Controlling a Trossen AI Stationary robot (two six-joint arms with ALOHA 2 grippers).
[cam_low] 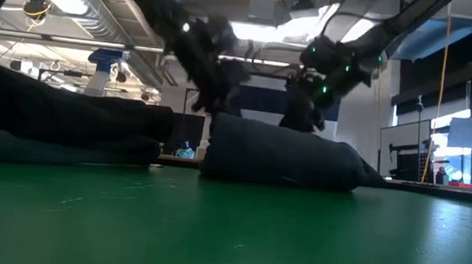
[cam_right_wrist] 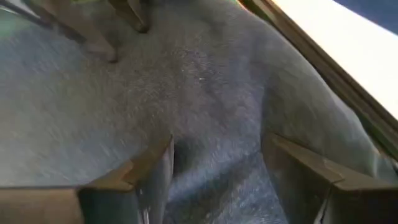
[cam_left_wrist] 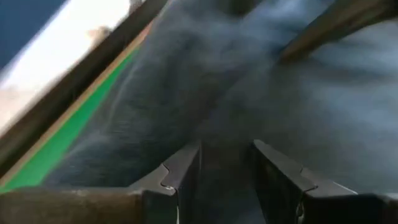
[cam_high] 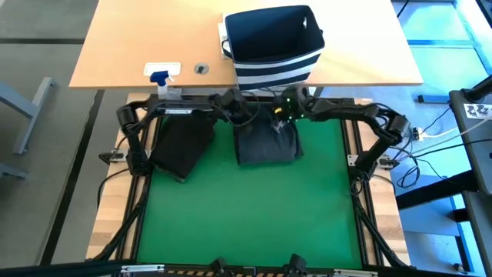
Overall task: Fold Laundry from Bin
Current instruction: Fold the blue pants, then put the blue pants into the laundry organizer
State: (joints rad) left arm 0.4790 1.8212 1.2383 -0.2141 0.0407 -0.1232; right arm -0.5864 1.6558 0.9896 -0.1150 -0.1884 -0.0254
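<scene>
A grey garment (cam_high: pixel 265 142) lies folded in a thick bundle on the green mat (cam_high: pixel 246 208), at the middle of its far side. The low view shows this bundle (cam_low: pixel 276 156) resting flat on the mat. My left gripper (cam_high: pixel 240 111) stands open over its far left corner, and my right gripper (cam_high: pixel 283 115) stands open over its far right corner. Both slant down toward the cloth. In the wrist views the grey cloth (cam_left_wrist: pixel 298 93) (cam_right_wrist: pixel 124 93) fills the space beyond the open fingers, and nothing is between them. The navy striped bin (cam_high: pixel 277 65) stands on the wooden table beyond the mat.
A dark garment (cam_high: pixel 182 145) lies folded at the mat's far left, partly over the frame rail. A spray bottle (cam_high: pixel 161 75) stands upright by the near edge of the wooden table left of the bin. The near half of the mat is bare green.
</scene>
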